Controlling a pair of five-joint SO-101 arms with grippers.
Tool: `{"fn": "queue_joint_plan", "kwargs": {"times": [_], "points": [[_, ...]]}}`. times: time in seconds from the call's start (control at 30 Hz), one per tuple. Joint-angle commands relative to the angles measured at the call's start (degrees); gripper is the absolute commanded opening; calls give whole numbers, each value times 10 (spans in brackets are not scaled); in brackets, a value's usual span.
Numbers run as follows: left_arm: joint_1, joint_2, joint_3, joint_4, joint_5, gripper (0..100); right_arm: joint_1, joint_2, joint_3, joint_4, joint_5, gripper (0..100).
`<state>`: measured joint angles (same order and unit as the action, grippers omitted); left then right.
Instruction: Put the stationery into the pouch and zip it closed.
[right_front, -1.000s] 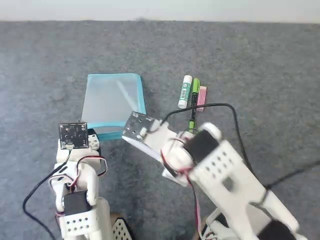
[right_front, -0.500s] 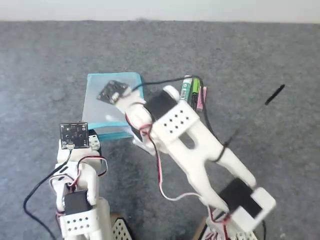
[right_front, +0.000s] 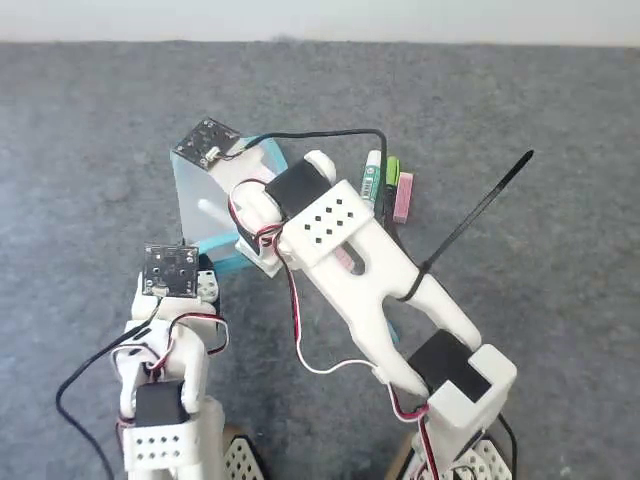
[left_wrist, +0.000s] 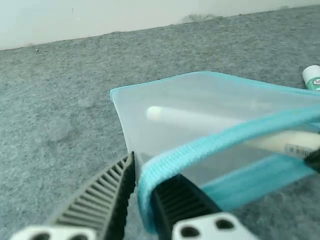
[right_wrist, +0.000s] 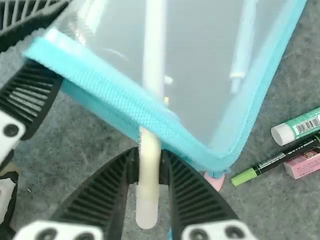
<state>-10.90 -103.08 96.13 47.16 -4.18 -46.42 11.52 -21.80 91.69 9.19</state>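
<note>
**A:** What's on the grey surface (right_front: 560, 120)?

**B:** The biggest thing is the right arm (right_front: 370, 270). It stretches from the near edge across to the pouch (right_front: 215, 235). The pouch is see-through with a blue zip border, and it sits left of the middle, toward the far edge.

**A:** Is anything holding it?

**B:** Yes. The left gripper (left_wrist: 142, 165) is clenched on the blue border at the pouch's near left corner.

**A:** And the right gripper (right_wrist: 148, 160)?

**B:** It is grasping a white pen (right_wrist: 149, 195) near its back end. The pen's front part is inside the pouch and can be seen through the clear wall.

**A:** Where is the other stationery?

**B:** It lies on the surface just right of the pouch, side by side. A glue stick (right_front: 371, 180) is nearest the pouch, then a green pen (right_front: 391, 172), then a pink eraser (right_front: 403, 195). The right arm hides the near ends of the glue stick and the green pen.
</note>
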Motion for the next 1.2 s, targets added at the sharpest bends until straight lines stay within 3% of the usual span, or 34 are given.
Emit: {"fn": "queue_joint_plan", "kwargs": {"times": [0.0,0.1,0.3,0.53,0.8,1.0,1.17], "points": [[24,-1,-7,-16,-11,12,-5,-12,-38,-12,-20,6],[47,-1,-8,-7,-9,12,-5,-9,-38,-12,-19,22],[78,-1,-9,10,-9,12,-5,-12,-37,-25,-20,163],[100,-1,-31,45,-9,12,-2,-53,-32,-37,-25,158],[101,-1,-32,45,-9,12,2,-198,83,-87,-18,159],[100,-1,-32,45,-9,12,61,-349,131,-38,-18,159],[96,-1,-32,45,-9,12,175,-410,243,-50,-18,159]]}}
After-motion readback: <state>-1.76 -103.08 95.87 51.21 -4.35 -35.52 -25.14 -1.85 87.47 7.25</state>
